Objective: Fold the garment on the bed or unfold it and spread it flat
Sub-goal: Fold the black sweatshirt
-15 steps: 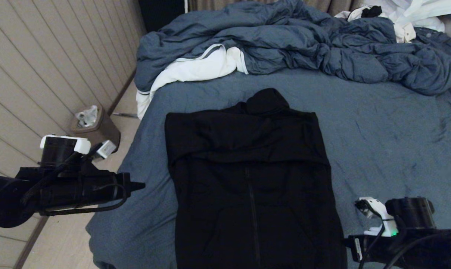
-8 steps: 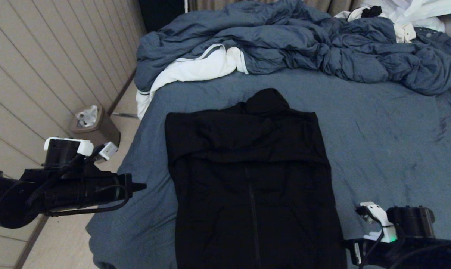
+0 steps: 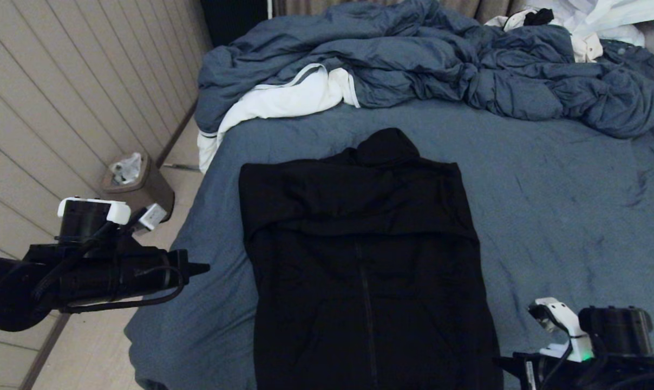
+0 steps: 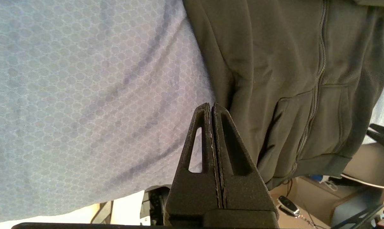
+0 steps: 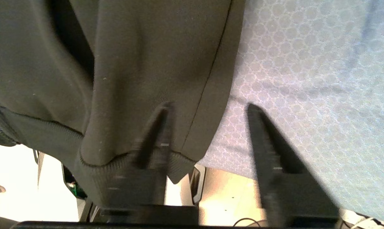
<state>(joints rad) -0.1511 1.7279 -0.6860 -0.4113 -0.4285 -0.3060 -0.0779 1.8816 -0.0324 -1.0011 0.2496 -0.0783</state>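
Both sleeves seem folded across the garment (image 3: 367, 260); lengthwise folding remains. Left gripper (image 4: 211, 109) is clenched empty, right gripper (image 5: 208, 109) parted, ungrasping.

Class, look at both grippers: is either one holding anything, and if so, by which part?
Nothing is held. The left gripper is shut on nothing beside the hoodie; the right gripper has open fingers by the hoodie's ribbed hem.

Both arms are matte black. The left end effector (image 3: 200, 267) tapers to a narrow point; behind it sits a cylindrical black module with a white cap and looping black cables. Behind the right end effector (image 5: 208, 109), triangular black fingers (image 5: 268, 140), a white bracket, a green light.
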